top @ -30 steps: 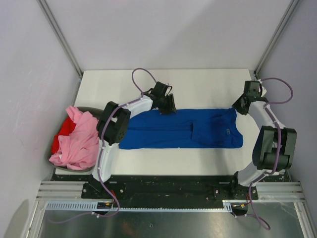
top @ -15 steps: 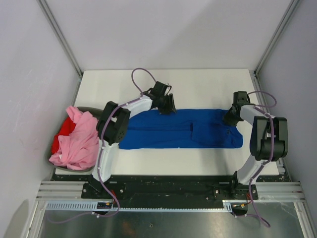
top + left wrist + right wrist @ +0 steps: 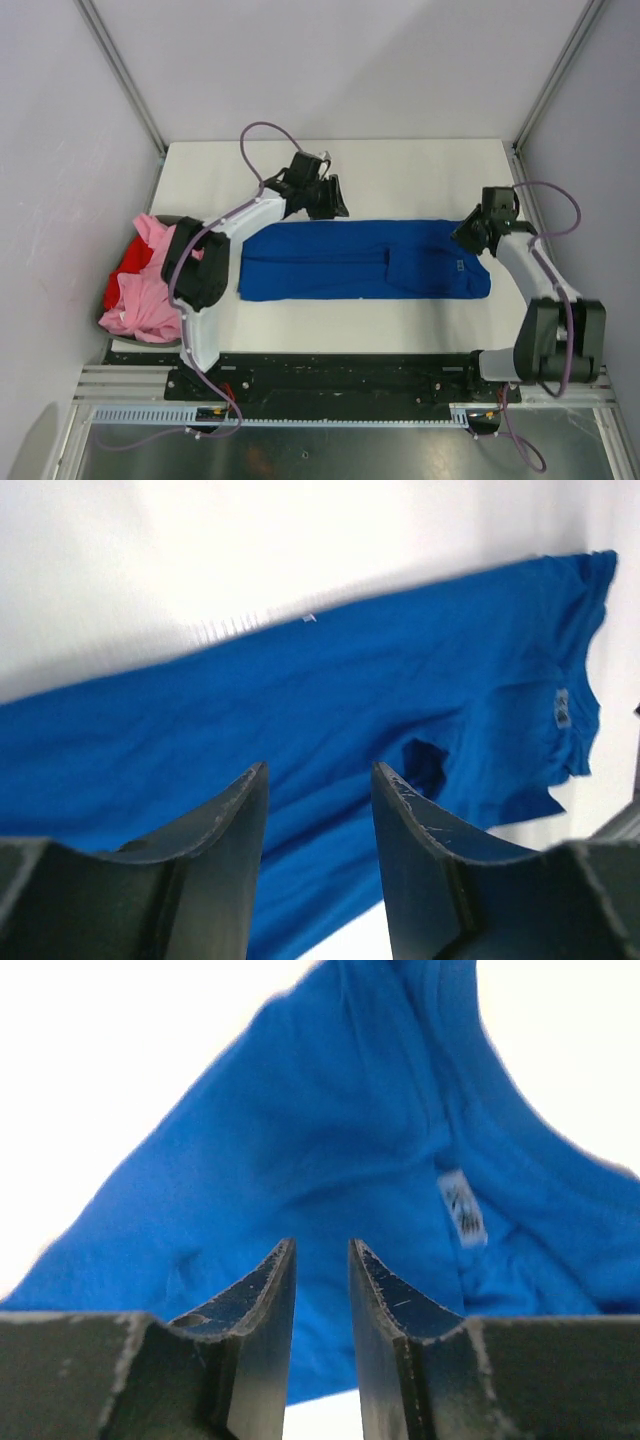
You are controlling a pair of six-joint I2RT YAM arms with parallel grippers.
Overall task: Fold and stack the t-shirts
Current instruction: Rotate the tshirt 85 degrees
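Nearest the arm bases, far left: grey bin (image 3: 140, 344) hanging at the left edge of the surface (image 3: 420, 175), with the pink t-shirt (image 3: 150, 290) heaped on top and spilling over the rim, and the red t-shirt (image 3: 120, 278) showing under it on the left side. Mid-surface: the blue t-shirt (image 3: 365, 262) lies flat, folded into a long narrow strip running left-right, collar end to the right, small white neck label (image 3: 462, 1208) facing up there, and a folded-in sleeve edge visible about the middle. No lettering or print shows on the upper side. Right gripper (image 3: 322, 1248) sits over the far right corner of the strip, just beside the collar; its fingers stand a narrow gap apart with nothing between them, blue cloth visible below through the gap. Whether the tips touch the cloth I cannot tell. Furthest out: left gripper (image 3: 318, 775) is over bare surface just beyond the far long edge of the strip, left of centre, fingers clearly apart and holding nothing, tilted so the wrist view looks along the shirt.
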